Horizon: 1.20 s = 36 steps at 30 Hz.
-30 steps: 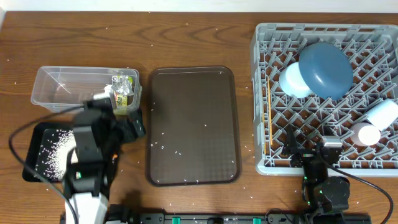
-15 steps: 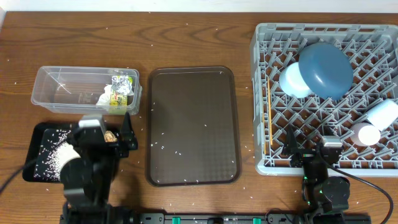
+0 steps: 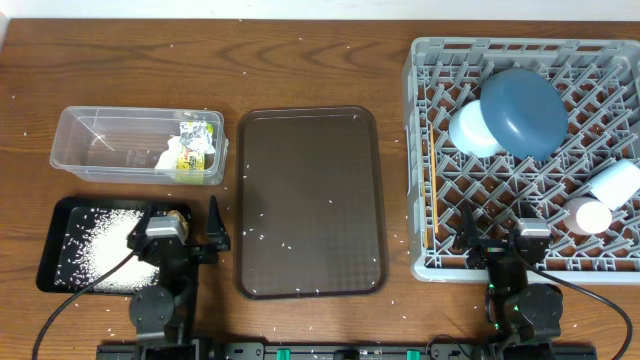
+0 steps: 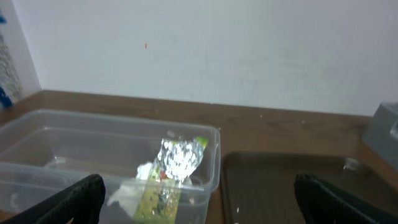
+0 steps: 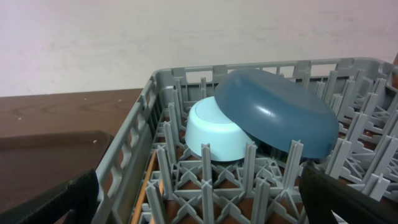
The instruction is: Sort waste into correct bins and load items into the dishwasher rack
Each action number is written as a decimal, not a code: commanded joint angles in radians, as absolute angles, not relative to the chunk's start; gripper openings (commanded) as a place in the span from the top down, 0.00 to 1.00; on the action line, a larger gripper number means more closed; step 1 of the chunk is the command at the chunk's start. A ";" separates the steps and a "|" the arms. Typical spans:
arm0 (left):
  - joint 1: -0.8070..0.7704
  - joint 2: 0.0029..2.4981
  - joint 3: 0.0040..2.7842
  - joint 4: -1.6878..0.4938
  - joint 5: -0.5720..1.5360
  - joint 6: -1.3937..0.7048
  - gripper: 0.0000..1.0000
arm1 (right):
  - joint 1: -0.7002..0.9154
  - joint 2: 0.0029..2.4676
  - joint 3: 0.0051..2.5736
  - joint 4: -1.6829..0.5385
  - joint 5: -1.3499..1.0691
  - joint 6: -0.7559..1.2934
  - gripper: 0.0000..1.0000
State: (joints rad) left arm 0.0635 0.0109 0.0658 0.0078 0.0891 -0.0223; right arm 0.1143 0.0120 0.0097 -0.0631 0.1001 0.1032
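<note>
The counter [image 3: 320, 60] is dark reddish-brown wood with a streaky grain running left to right, lit evenly from above so that shadows are soft and short. Along its far edge the overhead view shows a narrow pale strip [image 3: 200, 8]. Both wrist views show a plain, matt white wall [image 4: 217, 50] rising there, bare apart from a tiny red mark [image 4: 146, 45] up on the left. At the far left of the left wrist view the wall meets another pale surface [image 4: 12, 50] with blue markings, too cut off to identify.
</note>
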 commanded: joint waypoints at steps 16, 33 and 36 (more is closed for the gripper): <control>0.059 0.004 0.004 -0.061 0.073 -0.019 0.02 | 0.112 0.007 0.006 -0.064 0.093 0.118 0.01; 0.059 0.006 0.004 -0.064 0.073 -0.019 0.02 | 0.112 0.007 0.006 -0.064 0.093 0.118 0.01; 0.059 0.006 0.004 -0.064 0.073 -0.019 0.02 | 0.112 0.007 0.006 -0.064 0.093 0.118 0.01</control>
State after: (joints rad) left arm 0.0635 0.0105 0.0120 -0.0181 0.0669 -0.0219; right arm 0.1143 0.0120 0.0097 -0.0631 0.1001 0.1032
